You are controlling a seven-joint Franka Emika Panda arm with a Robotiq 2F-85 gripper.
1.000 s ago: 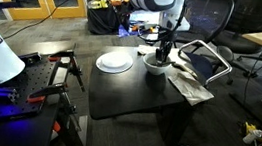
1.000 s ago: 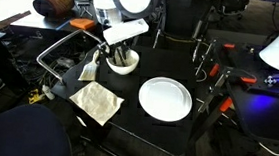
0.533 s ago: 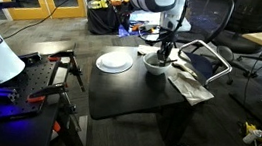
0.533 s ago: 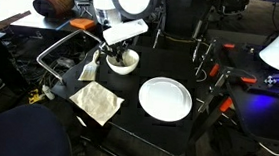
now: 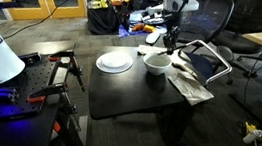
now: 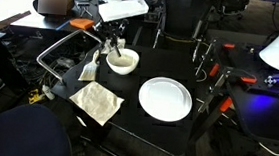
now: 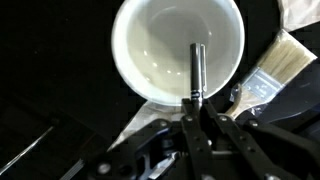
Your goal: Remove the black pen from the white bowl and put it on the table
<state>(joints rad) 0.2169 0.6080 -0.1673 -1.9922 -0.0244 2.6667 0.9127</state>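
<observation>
black pen held over the white bowl

the hand (image 7: pixel 195 103) was closed on the black pen (image 7: pixel 196 70), its two fingers pinching the near end of the barrel. in the wrist view the pen's long axis ran straight up the frame from between the fingers. its free end pointed out over the white bowl (image 7: pixel 150 50) and sat within the circle of the rim. the barrel looked dark and slightly glossy, with a lighter streak along its length.

in both exterior views the hand (image 5: pixel 165 42) (image 6: pixel 112 46) hung above the bowl (image 5: pixel 156 62) (image 6: pixel 122 61), fingers pointing down. there the pen was too thin to make out clearly; it seemed to hang at a clear slant, lower end towards the bowl. whether its tip was above the rim or just inside it could not be told.

the bowl's inside showed bare, smooth and white. it stood on the black worktop (image 5: pixel 134 92) near one edge. a flat white plate (image 5: pixel 114 62) (image 6: pixel 165 98) lay beside it, apart from it, its face bare. a pale paper sheet (image 5: pixel 188 82) (image 6: pixel 97 102) (image 7: pixel 290 50) lay on the worktop near the bowl, on the side away from the plate, one corner hanging past the worktop's edge.
</observation>
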